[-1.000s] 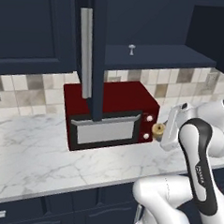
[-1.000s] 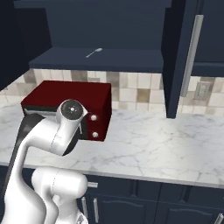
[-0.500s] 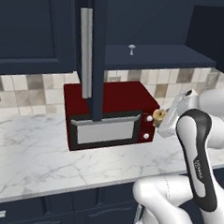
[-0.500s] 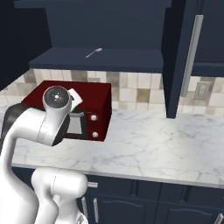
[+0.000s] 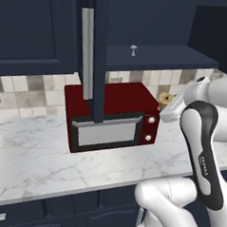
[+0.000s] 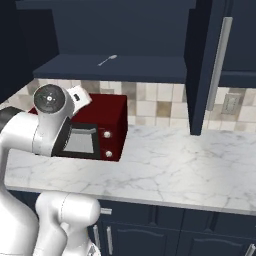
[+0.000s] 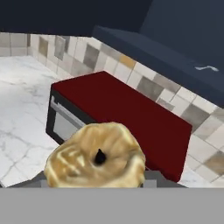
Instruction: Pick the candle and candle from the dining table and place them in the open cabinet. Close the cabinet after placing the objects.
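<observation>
A squat golden-tan candle (image 5: 165, 97) hangs in the air just right of the red microwave's top, with my gripper (image 5: 169, 104) shut on it. In the hand view this candle (image 7: 96, 161) looms large with its dark wick facing the camera, and it hides the fingertips. Above and ahead is the open navy cabinet (image 5: 157, 56), its shelf (image 7: 148, 50) higher than the candle. The cabinet's door (image 5: 97, 62) with a long silver handle (image 5: 86, 56) stands swung out at the left. The other candle and the dining table are out of view.
The red microwave (image 5: 110, 117) sits on the white marble counter (image 5: 31, 162) under the cabinet. A small silver thing (image 5: 133, 50) lies on the shelf. A second navy door (image 6: 202, 65) with a bar handle (image 6: 220, 55) stands at the right.
My arm has lifted the candle from beside the microwave's front to level with its top, closer to the cabinet shelf. The grip has stayed shut.
</observation>
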### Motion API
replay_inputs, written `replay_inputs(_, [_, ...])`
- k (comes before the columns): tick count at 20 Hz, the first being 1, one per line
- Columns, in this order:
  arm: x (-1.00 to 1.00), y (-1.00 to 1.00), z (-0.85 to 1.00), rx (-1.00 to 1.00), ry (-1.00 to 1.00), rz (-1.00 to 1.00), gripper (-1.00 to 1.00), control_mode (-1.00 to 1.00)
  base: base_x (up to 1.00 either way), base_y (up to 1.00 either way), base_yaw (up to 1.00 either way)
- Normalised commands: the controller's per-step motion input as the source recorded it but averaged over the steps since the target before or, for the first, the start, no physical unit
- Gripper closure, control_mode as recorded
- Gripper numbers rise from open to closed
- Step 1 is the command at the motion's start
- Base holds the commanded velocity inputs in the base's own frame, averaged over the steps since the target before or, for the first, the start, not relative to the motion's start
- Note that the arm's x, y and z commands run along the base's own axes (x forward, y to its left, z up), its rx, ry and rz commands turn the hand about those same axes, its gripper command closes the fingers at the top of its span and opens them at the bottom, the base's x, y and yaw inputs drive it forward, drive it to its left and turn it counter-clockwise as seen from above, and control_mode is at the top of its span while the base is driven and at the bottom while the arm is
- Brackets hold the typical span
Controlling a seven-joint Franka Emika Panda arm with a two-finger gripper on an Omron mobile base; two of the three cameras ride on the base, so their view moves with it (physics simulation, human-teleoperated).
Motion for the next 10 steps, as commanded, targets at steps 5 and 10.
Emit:
replay_inputs(5, [0.02,0.00,0.41,0.06,-0.15,-0.07,1.00,-1.00,0.00,0.00,0.00])
replay_inputs(10, [0.26,0.00,0.38,0.04,-0.04,-0.03,1.00,-1.00,0.00,0.00,0.00])
